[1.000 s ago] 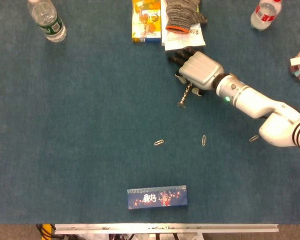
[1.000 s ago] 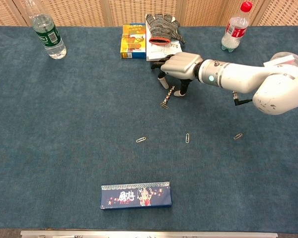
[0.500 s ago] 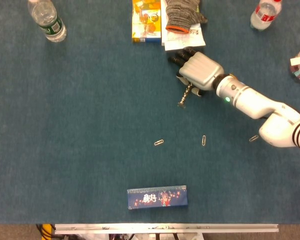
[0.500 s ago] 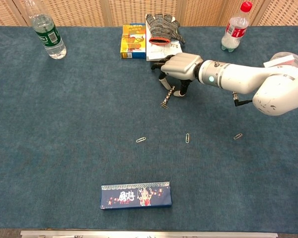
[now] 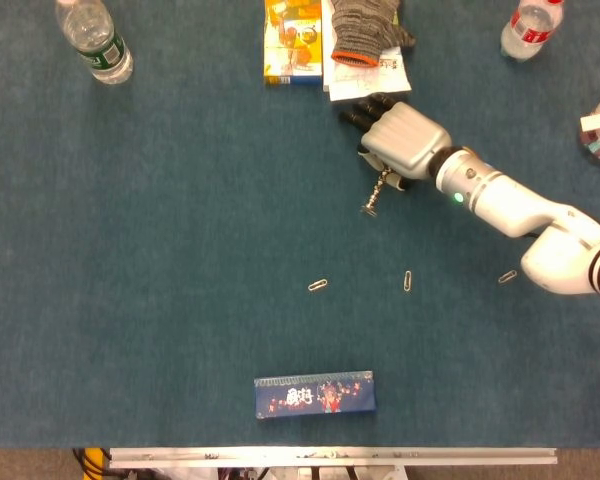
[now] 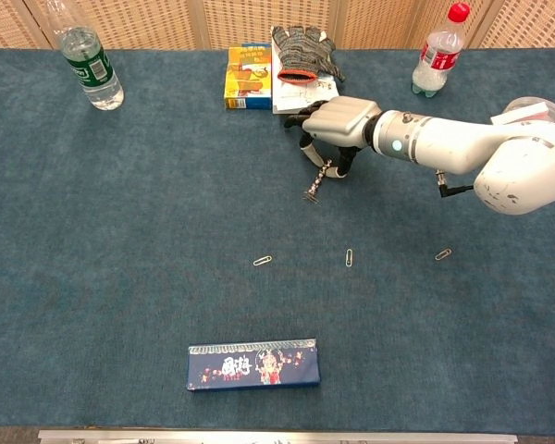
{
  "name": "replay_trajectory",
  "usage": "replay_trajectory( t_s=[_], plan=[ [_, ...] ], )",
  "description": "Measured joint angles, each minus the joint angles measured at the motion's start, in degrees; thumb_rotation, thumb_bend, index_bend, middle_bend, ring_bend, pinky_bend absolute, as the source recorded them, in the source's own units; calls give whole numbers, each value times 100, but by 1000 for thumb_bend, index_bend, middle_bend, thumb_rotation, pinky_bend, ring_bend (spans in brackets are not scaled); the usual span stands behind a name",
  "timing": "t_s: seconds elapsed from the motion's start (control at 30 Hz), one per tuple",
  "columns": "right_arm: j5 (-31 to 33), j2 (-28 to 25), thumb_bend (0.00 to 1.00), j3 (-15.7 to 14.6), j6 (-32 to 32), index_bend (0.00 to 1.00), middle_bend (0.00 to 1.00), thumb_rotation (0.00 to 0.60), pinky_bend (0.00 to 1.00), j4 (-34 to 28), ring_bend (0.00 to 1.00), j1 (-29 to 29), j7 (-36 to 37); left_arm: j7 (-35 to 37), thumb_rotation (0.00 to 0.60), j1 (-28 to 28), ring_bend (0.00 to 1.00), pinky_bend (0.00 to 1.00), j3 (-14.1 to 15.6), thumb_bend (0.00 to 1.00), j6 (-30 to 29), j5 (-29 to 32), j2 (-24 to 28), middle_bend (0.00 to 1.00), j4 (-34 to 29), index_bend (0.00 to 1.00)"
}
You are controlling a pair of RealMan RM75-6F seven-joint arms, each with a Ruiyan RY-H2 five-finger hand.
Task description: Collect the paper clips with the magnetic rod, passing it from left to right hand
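Your right hand (image 5: 404, 138) grasps the magnetic rod (image 5: 377, 194), fingers curled around its upper end; the rod slants down from the hand toward you, with several clips clustered at its tip. Compared with a second ago, the hand and rod have shifted slightly to the right, but the rod's tip still rests on the blue table (image 5: 160, 260). That suggests you have not lifted the rod yet. Three loose paper clips remain on the table nearer you than the rod: one (image 5: 318, 285) to its left, one (image 5: 408, 281) nearly below it, one (image 5: 507, 277) well to its right. Your left hand is not visible in either view.
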State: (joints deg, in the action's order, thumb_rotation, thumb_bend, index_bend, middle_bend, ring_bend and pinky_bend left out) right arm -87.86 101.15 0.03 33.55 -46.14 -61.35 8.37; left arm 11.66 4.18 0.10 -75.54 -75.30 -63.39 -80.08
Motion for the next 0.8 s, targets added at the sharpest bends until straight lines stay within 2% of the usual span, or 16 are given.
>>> replay_trajectory(
  t_s=[0.33,0.8],
  plan=[
    [59,-300,321,47,149,638,79,600,76,-409,0,88,-246,-36,600,-5,0,0,-9,357,-16,-7,0,0,-25,78],
    [308,-1021,321,160,412,638,79,600,76,-1573,0,338,-944,-271,600,-35,0,0,-41,357,-85,-9,98,0,-266,78]
  ],
)
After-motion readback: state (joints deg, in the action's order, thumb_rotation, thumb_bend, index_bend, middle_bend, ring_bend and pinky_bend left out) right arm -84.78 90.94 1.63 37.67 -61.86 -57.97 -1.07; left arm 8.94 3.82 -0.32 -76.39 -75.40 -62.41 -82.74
